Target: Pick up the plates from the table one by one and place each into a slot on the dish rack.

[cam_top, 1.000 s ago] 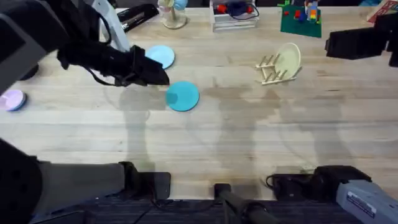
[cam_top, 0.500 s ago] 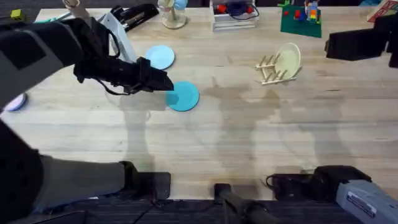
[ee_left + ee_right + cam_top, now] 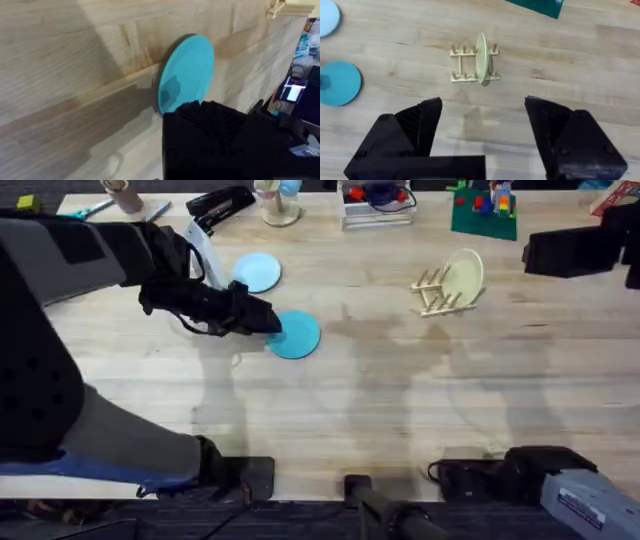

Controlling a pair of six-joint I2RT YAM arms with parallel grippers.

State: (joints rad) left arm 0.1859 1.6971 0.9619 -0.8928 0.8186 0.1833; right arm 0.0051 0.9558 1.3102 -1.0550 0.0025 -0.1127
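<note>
- Plates: the teal plate lies flat on the bench, left of the middle in the overhead view. The light blue plate lies flat just beyond it, toward 11 o'clock, and the two sit apart.
- Left tool sits at the teal plate's 9 o'clock edge, its tip over the rim. In the left wrist view its black body covers the near part of the teal plate. Its fingers are shut, but I cannot tell whether they grip the plate.
- Right tool hovers above the bench with its fingers spread wide and nothing between them.
- Dish rack stands toward 3 o'clock from the teal plate, well apart from it. A pale yellow plate stands on edge in one of its slots, as the right wrist view also shows.
</note>
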